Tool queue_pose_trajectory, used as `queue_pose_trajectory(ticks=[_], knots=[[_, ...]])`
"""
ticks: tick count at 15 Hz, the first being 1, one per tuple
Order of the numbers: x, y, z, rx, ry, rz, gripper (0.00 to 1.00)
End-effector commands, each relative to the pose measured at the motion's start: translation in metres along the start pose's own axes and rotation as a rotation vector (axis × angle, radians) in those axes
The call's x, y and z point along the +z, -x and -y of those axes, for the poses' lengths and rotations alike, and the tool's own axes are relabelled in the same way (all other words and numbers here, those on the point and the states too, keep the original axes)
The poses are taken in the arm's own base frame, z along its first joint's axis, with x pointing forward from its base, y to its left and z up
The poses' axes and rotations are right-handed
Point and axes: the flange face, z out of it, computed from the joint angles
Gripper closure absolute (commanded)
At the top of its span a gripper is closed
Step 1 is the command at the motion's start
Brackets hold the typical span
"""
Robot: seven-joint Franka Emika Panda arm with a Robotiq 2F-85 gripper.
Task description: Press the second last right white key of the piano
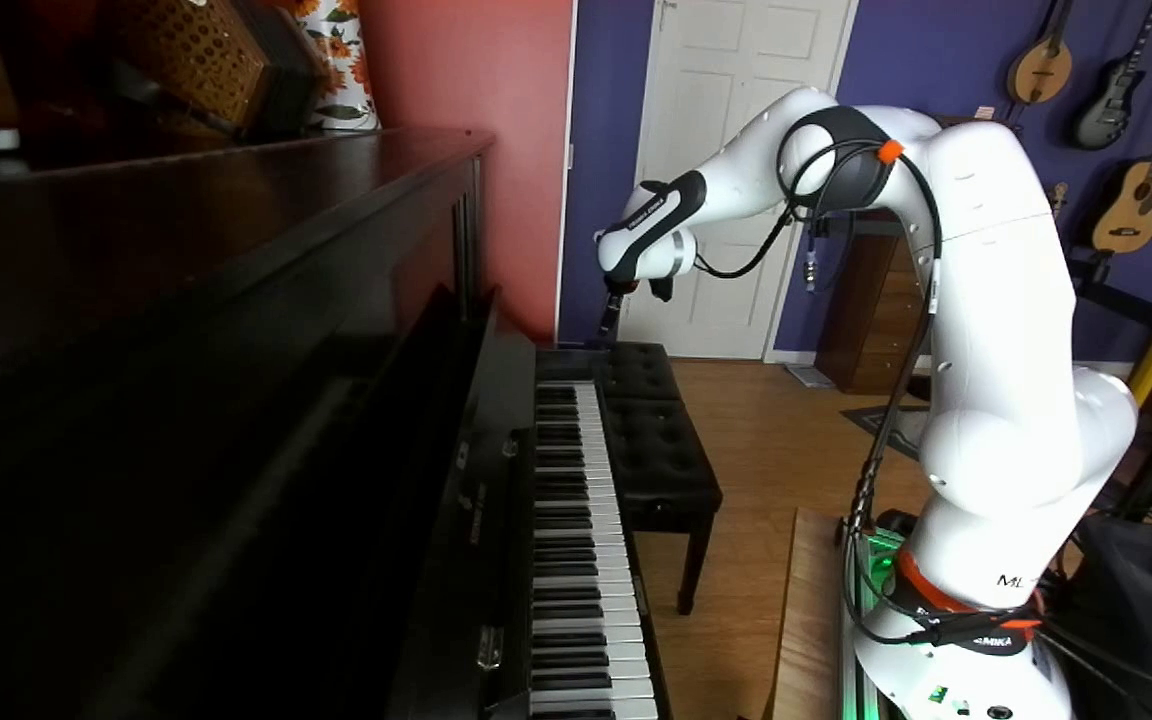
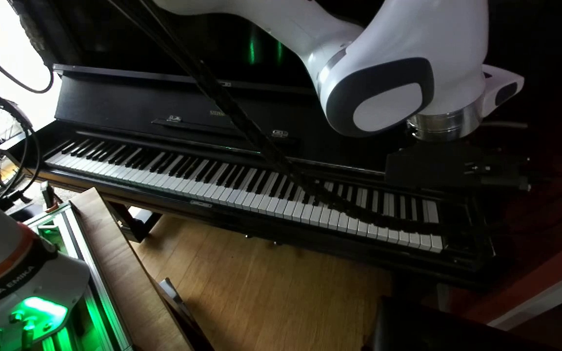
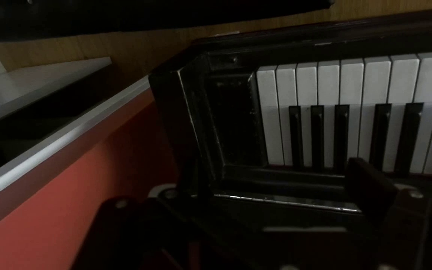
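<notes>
The piano [image 1: 476, 450] is dark and glossy, its key row exposed in both exterior views [image 2: 130, 102] and in the wrist view [image 3: 234, 123]. The right end of the keyboard lies at the left of the key row in the wrist view. The second last right white key [image 3: 286, 84] is there beside the end key. It also shows in an exterior view [image 2: 425, 241]. My gripper [image 3: 272, 172] is open and empty, its dark fingers wide apart. It hangs above the far key end in an exterior view [image 1: 610, 315], apart from the keys. In an exterior view [image 2: 456, 165] its fingertips are lost in darkness.
A black padded bench [image 1: 661, 430] stands beside the piano. A red wall [image 3: 126, 176] is close to the piano's right end. The arm's dark cable [image 2: 247, 126] crosses in front of the keys. A wooden tabletop [image 2: 125, 273] lies beside the robot base.
</notes>
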Motion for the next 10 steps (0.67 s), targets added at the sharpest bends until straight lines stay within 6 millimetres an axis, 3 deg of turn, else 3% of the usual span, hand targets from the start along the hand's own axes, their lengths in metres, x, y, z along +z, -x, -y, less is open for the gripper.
queue_pose_trajectory(ticks=[1,10], knots=[[-0.026,0.009,0.022,0.044,-0.018,0.010,0.00],[-0.058,0.018,0.044,0.288,0.011,0.155,0.00]])
